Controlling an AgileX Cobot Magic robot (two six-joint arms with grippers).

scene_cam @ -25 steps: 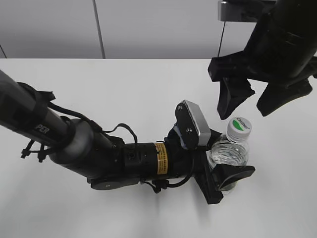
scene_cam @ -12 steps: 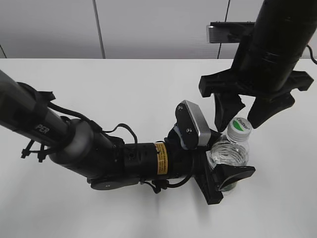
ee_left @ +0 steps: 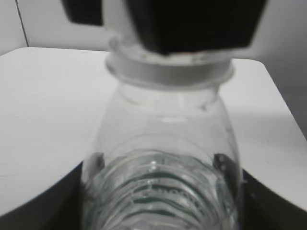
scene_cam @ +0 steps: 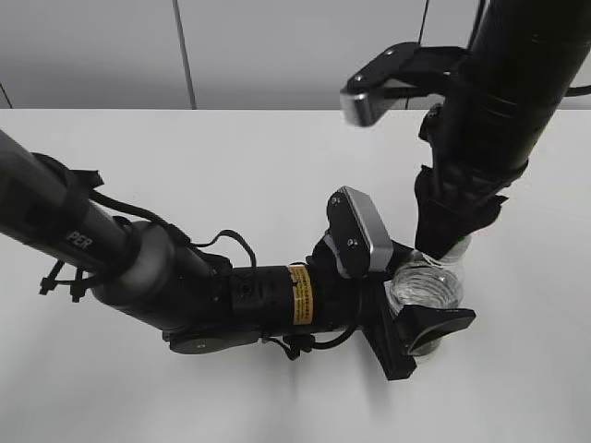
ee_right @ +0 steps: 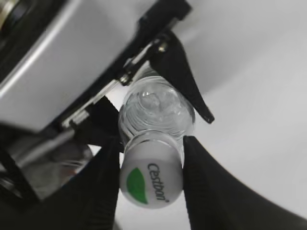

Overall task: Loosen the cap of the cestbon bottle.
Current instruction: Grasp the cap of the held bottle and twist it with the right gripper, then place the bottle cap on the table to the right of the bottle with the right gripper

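Right gripper [ee_right: 151, 158] had its fingers at 9 and 3 o'clock of the cap [ee_right: 149, 184], touching or nearly touching its sides. Couldn't tell if they were actually pinching yet. In the exterior view that gripper [scene_cam: 450, 238] hid most of the cap.

Left gripper [scene_cam: 420, 309] was pressed around the bottle [scene_cam: 424, 288], one finger [scene_cam: 434, 323] at 6 o'clock of it, holding it upright on the white table [scene_cam: 231, 175]. The left wrist view showed the bottle [ee_left: 160, 158] wedged between both fingers, neck ring under the dark right gripper.

Bottle sat at roughly 4 o'clock of the table area in the exterior view.

Progress, my read: bottle braced, cap seated and straddled. Left: firm clamp on the cap, then the twist.
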